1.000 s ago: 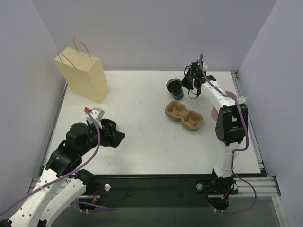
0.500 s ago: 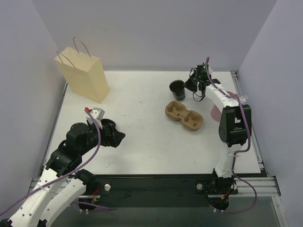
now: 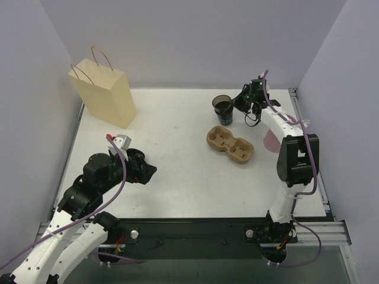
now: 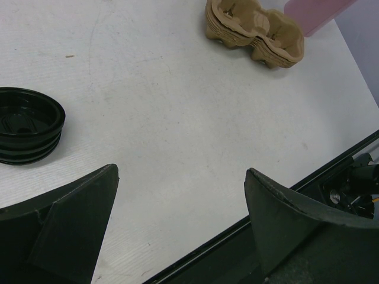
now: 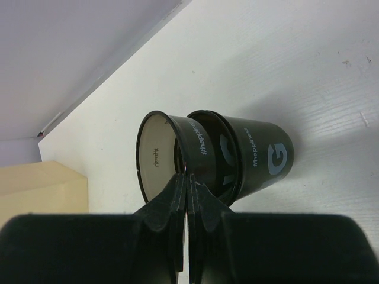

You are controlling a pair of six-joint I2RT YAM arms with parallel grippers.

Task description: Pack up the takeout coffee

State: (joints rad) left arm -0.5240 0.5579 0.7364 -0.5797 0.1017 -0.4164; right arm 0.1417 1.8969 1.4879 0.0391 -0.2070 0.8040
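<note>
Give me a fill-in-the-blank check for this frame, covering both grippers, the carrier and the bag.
1. The right gripper is shut on the ___ of the inner cup.
2. The left gripper is ___, holding nothing.
3. Both wells of the carrier are ___.
4. The bag stands at the far ___ corner of the table.
Missing words: rim; open; empty; left.

The table point(image 3: 177, 177) held two dark cups point(image 5: 260, 157), nested, at one o'clock. One brown two-well carrier point(image 3: 231, 145) lay toward three o'clock. One paper bag point(image 3: 105, 94) stood at ten o'clock. One stack of black lids point(image 4: 26, 124) showed best from the left wrist. One pink patch point(image 3: 267, 141) lay at three o'clock.
</note>
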